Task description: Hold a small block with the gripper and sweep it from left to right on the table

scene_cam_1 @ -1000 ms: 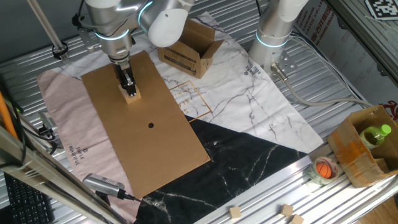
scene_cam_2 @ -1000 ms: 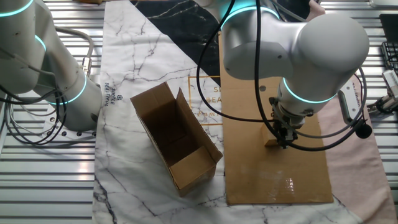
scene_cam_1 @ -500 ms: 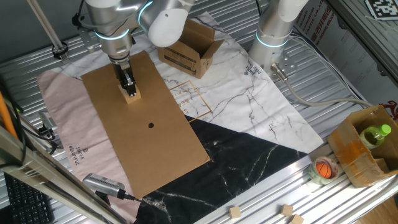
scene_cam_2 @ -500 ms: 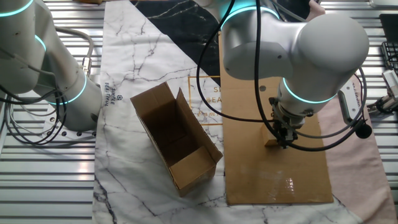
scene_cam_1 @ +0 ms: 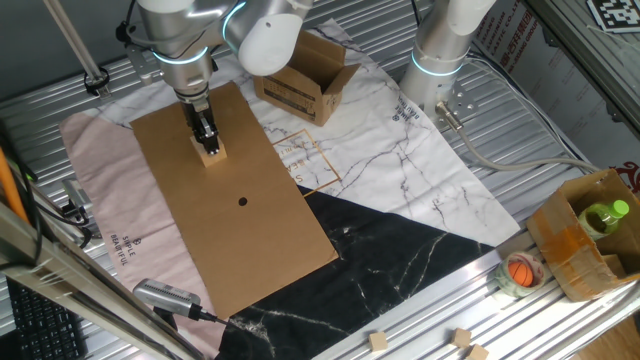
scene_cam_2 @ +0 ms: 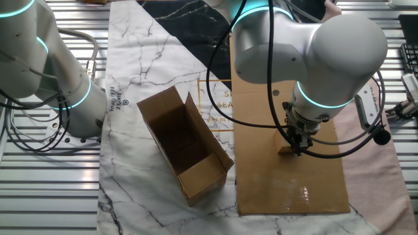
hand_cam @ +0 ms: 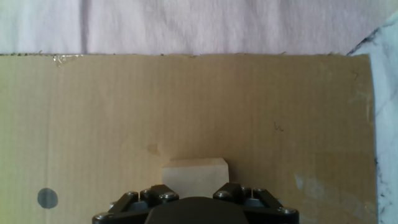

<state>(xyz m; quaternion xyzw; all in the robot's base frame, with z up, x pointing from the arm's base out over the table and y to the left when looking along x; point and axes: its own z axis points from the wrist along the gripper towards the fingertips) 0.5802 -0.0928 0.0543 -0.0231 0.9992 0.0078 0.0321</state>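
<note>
Slim black two-finger pincer (scene_cam_1: 208,141) clamped on light tan wooden cube (scene_cam_1: 211,154); cube rests on flat brown cardboard sheet (scene_cam_1: 235,215), near sheet's pink-cloth end.

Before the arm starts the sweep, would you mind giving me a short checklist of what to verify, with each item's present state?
1. The gripper is down at the small block: ok.
2. Fingers firmly shut on the block: cannot tell; the hand view shows only the block's top past the gripper body.
3. Block rests on the cardboard sheet: ok.
4. Bare cardboard lies around the block: ok; only a dark dot marks it.
5. The open cardboard box stands off the sheet, apart from the block: ok.
</note>
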